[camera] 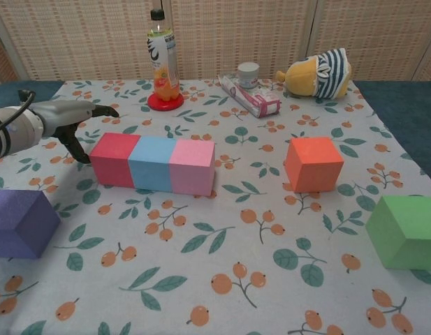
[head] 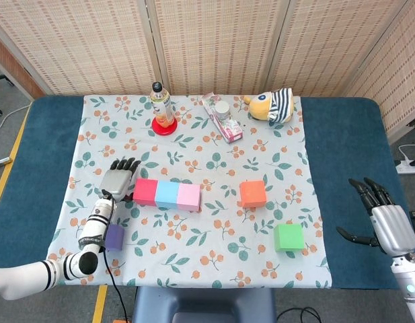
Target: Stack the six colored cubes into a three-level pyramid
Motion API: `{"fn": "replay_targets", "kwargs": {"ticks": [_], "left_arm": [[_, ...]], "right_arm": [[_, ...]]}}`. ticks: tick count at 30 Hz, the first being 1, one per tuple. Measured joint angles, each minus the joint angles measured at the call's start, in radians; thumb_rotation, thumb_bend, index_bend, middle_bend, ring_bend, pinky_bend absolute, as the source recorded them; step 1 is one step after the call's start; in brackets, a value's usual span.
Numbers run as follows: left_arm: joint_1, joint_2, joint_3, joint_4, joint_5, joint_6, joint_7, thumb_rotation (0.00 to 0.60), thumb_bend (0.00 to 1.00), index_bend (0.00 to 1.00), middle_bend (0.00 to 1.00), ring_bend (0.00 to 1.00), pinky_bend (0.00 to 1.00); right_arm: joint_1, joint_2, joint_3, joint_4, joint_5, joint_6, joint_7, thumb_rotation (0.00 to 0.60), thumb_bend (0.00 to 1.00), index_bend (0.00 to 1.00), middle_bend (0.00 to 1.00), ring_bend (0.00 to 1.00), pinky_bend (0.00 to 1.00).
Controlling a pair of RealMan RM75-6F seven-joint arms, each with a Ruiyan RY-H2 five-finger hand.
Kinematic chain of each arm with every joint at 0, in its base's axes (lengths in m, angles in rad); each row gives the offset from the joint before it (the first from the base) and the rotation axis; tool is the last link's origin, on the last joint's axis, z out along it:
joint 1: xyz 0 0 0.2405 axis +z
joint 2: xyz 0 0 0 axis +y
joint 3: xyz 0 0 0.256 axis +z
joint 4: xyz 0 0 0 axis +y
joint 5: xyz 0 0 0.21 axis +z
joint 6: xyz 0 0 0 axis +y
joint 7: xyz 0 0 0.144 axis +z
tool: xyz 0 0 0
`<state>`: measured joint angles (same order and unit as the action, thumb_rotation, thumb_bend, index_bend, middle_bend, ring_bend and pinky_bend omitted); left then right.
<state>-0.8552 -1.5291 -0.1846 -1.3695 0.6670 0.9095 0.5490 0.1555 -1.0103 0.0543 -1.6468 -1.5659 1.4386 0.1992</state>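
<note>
A red cube point(head: 144, 192) point(camera: 115, 159), a light blue cube point(head: 167, 194) point(camera: 151, 163) and a pink cube point(head: 188, 197) point(camera: 192, 166) stand side by side in a row on the floral cloth. My left hand point(head: 117, 178) point(camera: 65, 115) is open at the row's left end, beside the red cube, fingers spread. A purple cube point(head: 114, 237) point(camera: 19, 222) lies near the front left, partly behind my left forearm in the head view. An orange cube point(head: 252, 193) point(camera: 313, 163) and a green cube point(head: 288, 237) point(camera: 406, 232) sit to the right. My right hand point(head: 387, 221) hovers open off the cloth at far right.
At the back stand a drink bottle point(head: 162, 106) on a red coaster, a flat pink packet point(head: 222, 125) with a small jar, and a striped plush toy point(head: 271, 105). The floral cloth point(head: 214, 161) covers a blue table.
</note>
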Motion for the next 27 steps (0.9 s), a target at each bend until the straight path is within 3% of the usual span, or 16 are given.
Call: {"fn": "replay_targets", "kwargs": {"ticks": [27], "left_arm": [[-0.024,-0.021,0.005,0.029,-0.013,-0.022,-0.007,0.600,0.33,0.00,0.00,0.00,0.05]], "right_arm": [[-0.005,0.004,0.000,-0.002,0.005,0.002,0.000,0.445,0.09,0.00,0.13,0.00,0.11]]}}
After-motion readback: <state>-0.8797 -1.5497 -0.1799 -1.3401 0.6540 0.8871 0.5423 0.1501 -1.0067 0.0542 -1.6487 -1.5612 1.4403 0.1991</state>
